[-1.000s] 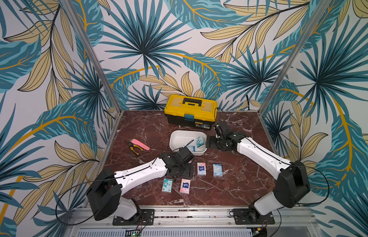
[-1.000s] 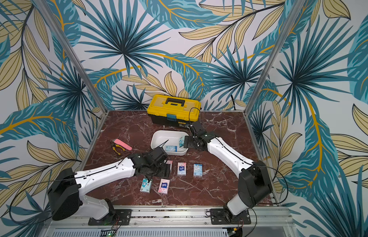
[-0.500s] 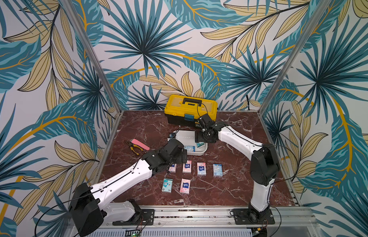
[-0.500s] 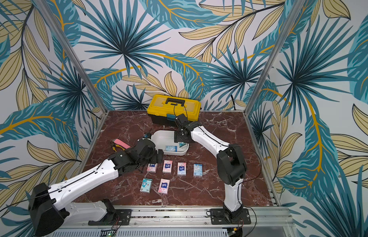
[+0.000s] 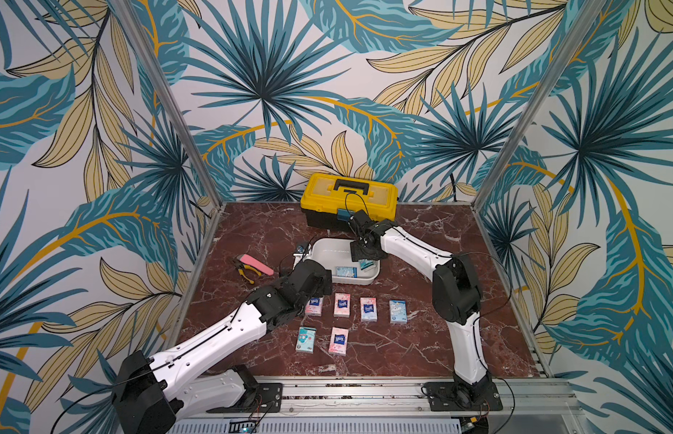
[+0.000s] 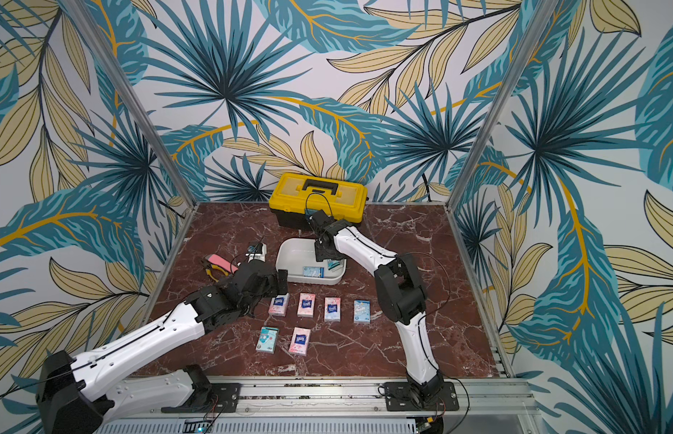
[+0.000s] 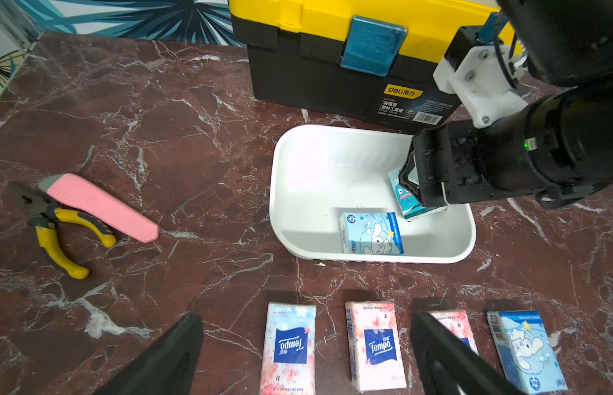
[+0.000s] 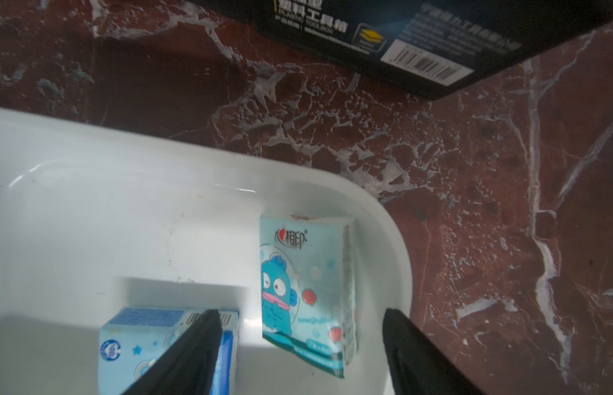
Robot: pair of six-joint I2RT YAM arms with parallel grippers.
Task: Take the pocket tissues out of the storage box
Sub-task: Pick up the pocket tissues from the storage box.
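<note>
The white storage box [image 5: 325,246] [image 7: 308,171] stands mid-table. Two pocket tissues lie in it: a light blue packet [image 5: 345,271] [image 7: 372,233] and a teal one [image 8: 305,284] [image 7: 406,200] leaning at the box's right end. My right gripper [image 5: 365,259] [image 8: 300,313] hangs open inside the box, its jaws on either side of the teal packet with gaps on both sides. Several more packets [image 5: 341,304] [image 6: 305,305] lie in two rows on the table in front of the box. My left gripper [image 6: 279,282] [image 7: 305,318] is open and empty above the row's left end.
A yellow-lidded black toolbox [image 5: 350,195] stands just behind the storage box. A pink flat tool [image 5: 257,264] and yellow-handled pliers [image 7: 55,236] lie to the left. Metal frame posts and patterned walls close in the marble table [image 5: 421,349].
My left gripper opened and drew back from the near row, where more packets now show. My right arm swung over the box and lowered its jaws around the teal packet.
</note>
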